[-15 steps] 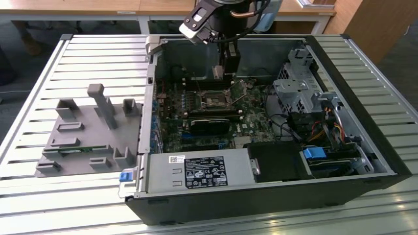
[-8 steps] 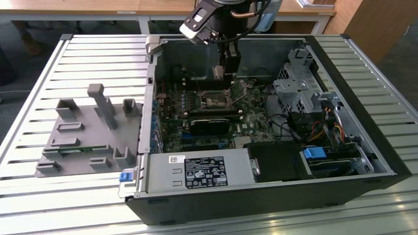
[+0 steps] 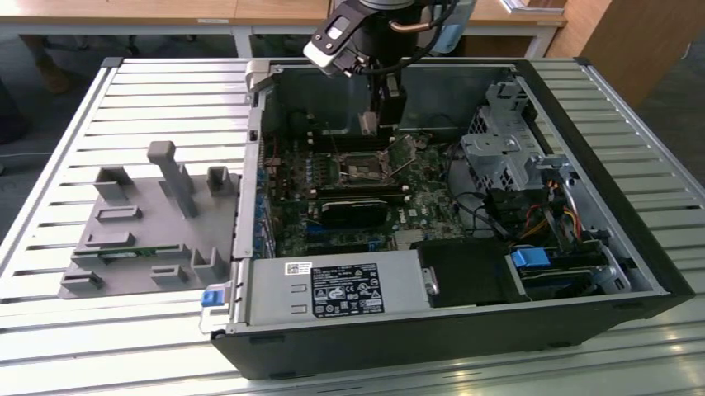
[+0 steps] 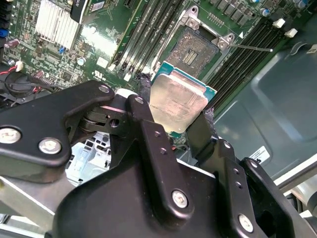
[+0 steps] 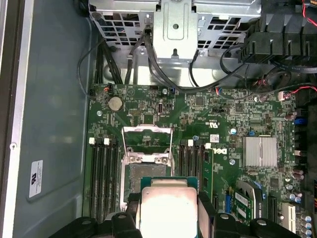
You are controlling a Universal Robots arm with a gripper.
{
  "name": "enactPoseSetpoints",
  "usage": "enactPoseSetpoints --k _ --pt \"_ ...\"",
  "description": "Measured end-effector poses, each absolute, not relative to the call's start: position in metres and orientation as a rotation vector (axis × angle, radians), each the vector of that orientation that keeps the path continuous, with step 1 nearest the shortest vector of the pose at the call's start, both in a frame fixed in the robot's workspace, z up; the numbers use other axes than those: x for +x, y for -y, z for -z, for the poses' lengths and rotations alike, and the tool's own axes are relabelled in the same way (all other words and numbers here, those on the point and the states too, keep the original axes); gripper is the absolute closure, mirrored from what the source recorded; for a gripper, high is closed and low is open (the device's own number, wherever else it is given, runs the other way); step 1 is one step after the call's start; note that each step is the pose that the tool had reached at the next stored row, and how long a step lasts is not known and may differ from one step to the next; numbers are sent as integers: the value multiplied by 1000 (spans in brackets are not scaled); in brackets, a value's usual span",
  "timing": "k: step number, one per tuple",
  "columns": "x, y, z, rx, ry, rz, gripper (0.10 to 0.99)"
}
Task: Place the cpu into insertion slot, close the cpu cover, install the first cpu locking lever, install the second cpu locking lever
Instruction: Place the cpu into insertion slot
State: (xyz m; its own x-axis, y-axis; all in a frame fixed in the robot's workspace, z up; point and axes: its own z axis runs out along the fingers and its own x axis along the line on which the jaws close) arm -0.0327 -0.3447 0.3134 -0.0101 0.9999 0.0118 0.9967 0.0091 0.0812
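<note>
Cpu (image 4: 181, 96) is clamped by its edges in the gripper (image 4: 174, 103), held just above the insertion slot (image 4: 197, 49), not seated. Fingers hide its near edge, and the chip blocks part of the slot. The cpu cover (image 5: 147, 130) stands flipped open. Arm reaches down into the case (image 3: 441, 330).

cpu (image 4: 179, 96): flat square chip, silvery-grey top, green rim, tilted, clamped at opposite edges in the hand (image 4: 174, 113), held above the board near the insertion slot (image 4: 198, 48), not touching it. Slot bare, dark centre, metal rim. cpu cover (image 5: 147, 131): silvery window frame, swung open at slot's edge.
</note>
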Motion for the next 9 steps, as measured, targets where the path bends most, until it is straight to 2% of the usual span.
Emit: enactPoseSetpoints --k 9 --pt "-33 345 -312 2175 -2196 -102 545"
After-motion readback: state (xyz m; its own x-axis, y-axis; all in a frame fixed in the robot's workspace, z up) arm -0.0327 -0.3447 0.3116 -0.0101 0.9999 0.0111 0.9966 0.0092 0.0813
